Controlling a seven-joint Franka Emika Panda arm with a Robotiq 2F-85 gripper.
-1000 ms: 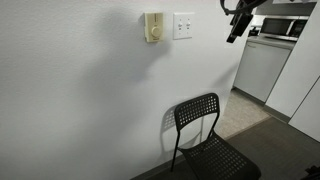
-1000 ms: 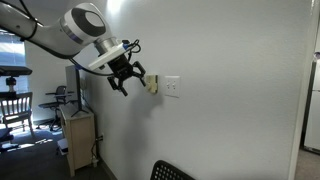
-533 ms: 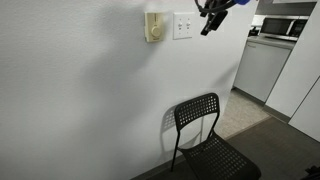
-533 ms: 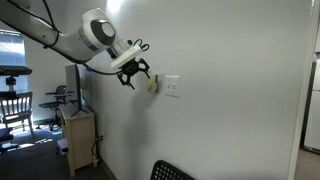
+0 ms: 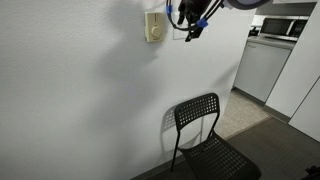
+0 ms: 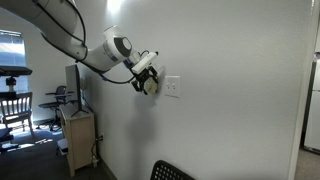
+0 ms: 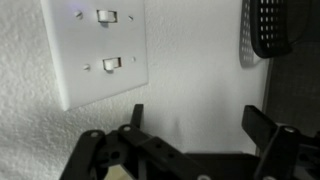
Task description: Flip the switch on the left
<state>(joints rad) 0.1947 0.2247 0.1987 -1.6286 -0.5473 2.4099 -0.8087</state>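
Jaws apart; wall plate [image 7: 80, 85] partly off-frame.

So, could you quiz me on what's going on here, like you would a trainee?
1. True or false: the gripper is shut.
2. How many toggles does the wall plate carry?
3. What stands on the floor by the wall? A) a stool B) a black chair C) a bin
Key: 1 false, its jaws stand open; 2 two; 3 B.
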